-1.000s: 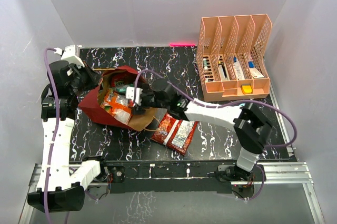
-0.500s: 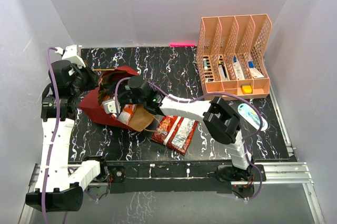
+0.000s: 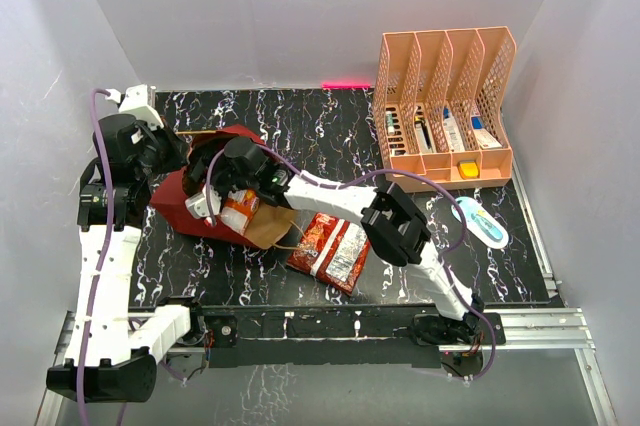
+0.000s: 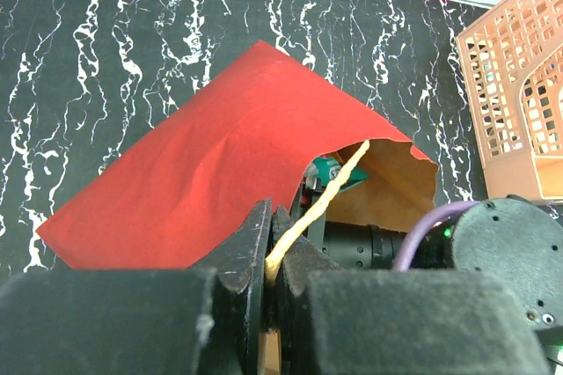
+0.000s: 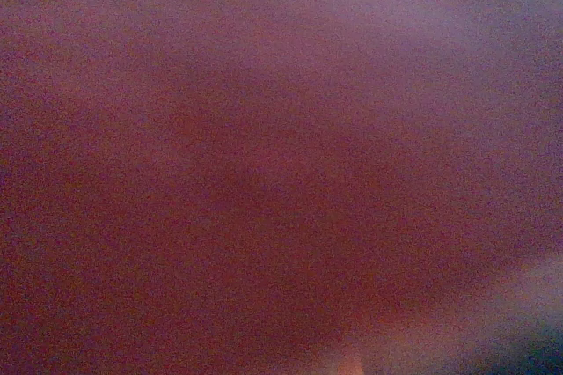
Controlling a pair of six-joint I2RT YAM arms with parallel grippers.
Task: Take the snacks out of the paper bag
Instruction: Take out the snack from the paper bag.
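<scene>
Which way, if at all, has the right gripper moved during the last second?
Yes. The right gripper moved left, away from the organiser, and deeper into the mouth of the bag.

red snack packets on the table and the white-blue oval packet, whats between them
Top view: only the right arm's elbow stands between the red snack packets and the oval packet; the rest of that stretch is bare table.

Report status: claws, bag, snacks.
Left claw shut on the handle of the paper bag. Right claw inside the bag mouth, state unreadable. Red snacks out on the table, orange snack at the mouth.
</scene>
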